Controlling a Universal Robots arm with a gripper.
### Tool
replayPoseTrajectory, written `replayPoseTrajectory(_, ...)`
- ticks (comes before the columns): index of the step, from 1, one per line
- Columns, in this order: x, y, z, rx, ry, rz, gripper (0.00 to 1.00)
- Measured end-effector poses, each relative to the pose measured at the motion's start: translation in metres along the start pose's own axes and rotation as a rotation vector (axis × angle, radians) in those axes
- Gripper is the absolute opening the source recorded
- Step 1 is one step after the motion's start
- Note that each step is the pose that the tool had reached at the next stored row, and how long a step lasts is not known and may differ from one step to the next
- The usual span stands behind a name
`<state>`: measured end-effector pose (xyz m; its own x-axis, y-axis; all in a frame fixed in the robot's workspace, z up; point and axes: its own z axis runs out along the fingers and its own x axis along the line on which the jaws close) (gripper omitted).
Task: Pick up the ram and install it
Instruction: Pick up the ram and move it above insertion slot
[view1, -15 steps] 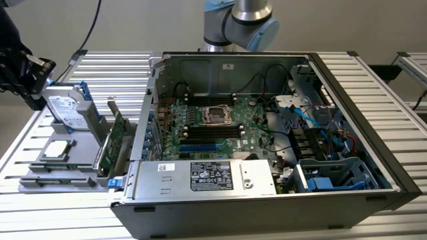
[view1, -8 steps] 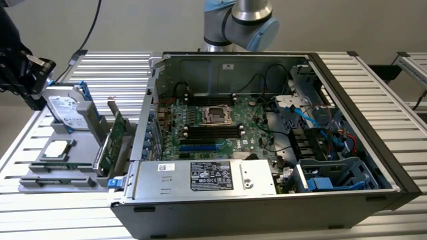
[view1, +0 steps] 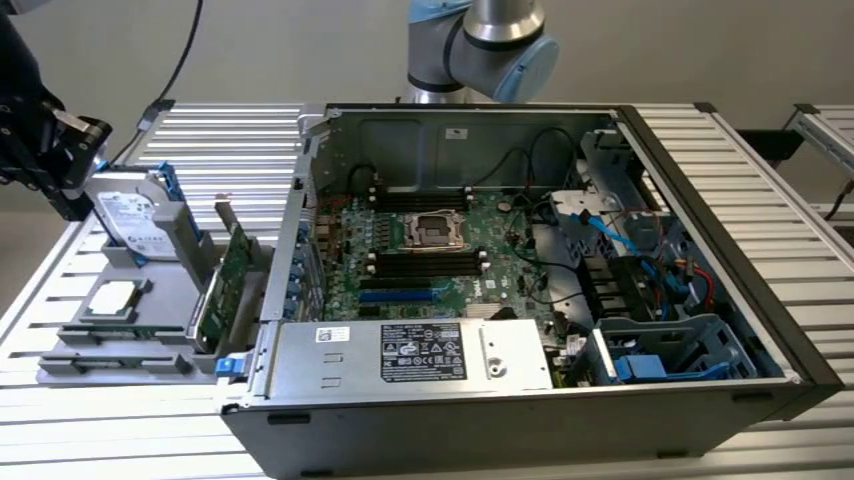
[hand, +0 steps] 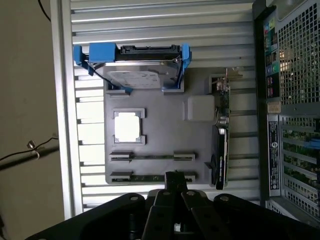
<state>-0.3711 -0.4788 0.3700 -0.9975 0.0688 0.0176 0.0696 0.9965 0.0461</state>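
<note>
The ram (hand: 142, 177) stands on edge in the gray tray (hand: 160, 135), lengthwise along the tray's edge. The gripper (hand: 175, 181) hovers above, pointing down, jaws pressed together.

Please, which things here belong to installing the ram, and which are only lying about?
For the job: the ram on the grey tray, the hand near it, the black memory slots in the open computer case.
Only lying about: the hard drive, the processor, the expansion card.
</note>
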Motion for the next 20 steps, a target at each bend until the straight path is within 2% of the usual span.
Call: replayPoseTrajectory(20, 0.0003, -0.0005, 0.0104, 0.0062, 0.0165, -0.357, 0.11)
